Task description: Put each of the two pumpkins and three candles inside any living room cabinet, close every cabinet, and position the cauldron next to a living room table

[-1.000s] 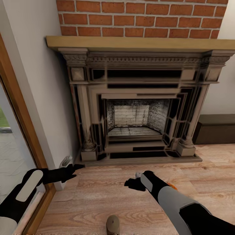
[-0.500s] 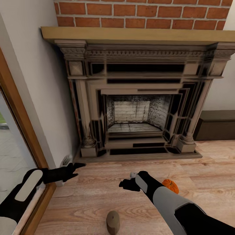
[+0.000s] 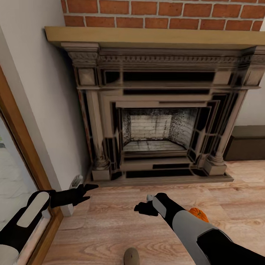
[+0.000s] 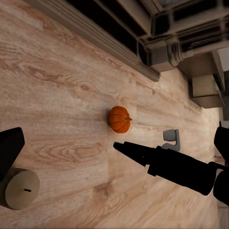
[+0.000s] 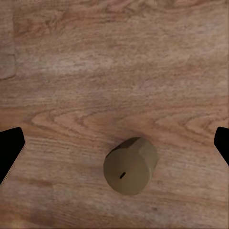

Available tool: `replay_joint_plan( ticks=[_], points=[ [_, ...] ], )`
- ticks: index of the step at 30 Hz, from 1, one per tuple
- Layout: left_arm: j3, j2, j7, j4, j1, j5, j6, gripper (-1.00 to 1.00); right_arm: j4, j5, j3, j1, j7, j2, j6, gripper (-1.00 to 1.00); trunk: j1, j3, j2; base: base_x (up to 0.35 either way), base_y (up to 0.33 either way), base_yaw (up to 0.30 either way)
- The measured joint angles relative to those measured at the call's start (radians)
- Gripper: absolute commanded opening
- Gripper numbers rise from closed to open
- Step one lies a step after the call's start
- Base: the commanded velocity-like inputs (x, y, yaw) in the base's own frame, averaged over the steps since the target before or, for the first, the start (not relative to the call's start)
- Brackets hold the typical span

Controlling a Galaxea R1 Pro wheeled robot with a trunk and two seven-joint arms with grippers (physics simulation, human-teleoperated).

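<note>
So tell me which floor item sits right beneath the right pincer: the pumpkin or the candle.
The candle: the tan stub lies centred between the right pincer's spread fingertips. The orange pumpkin sits off beside the right forearm.

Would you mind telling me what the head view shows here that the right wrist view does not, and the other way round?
The head view alone takes in the fireplace, the brick wall above it, a dark low cabinet, the pumpkin partly behind the right arm, and the left pincer. The right wrist view alone gives a view of the candle between the dark fingertips. Both share the candle and the wooden floor.
</note>
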Motion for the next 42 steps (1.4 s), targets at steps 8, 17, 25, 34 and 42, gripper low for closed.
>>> replay_joint_plan(
  ticks=[8, 17, 25, 34, 42],
  points=[
    [0.000, 0.000, -0.001, 0.000, 0.000, 0.000, 0.000, 1.00, 0.001, -0.002, 0.003, -0.001, 0.001, 0.000, 0.108, 1.00, 0.000, 0.000, 0.000, 0.034, 0.017, 0.000],
    [0.000, 0.001, -0.001, 0.000, 0.000, 0.001, 0.000, 1.00, 0.005, -0.001, 0.024, -0.002, 0.000, 0.000, 0.145, 1.00, 0.003, -0.019, -0.001, 0.001, 0.000, 0.000],
    [0.001, 0.003, -0.001, 0.000, 0.000, 0.001, 0.000, 1.00, -0.004, 0.000, 0.028, 0.024, 0.009, 0.000, 0.100, 1.00, 0.006, -0.050, -0.003, 0.000, 0.000, 0.000],
    [0.000, 0.002, -0.001, 0.000, 0.000, 0.001, 0.000, 1.00, -0.006, -0.009, 0.074, 0.029, 0.059, 0.000, -0.028, 1.00, 0.010, -0.085, -0.005, 0.000, 0.000, 0.000],
    [0.000, 0.000, -0.001, -0.001, 0.000, 0.001, 0.000, 1.00, 0.005, -0.018, 0.077, 0.049, 0.063, 0.000, -0.162, 1.00, 0.014, -0.116, -0.007, 0.000, 0.000, 0.000]
  ],
)
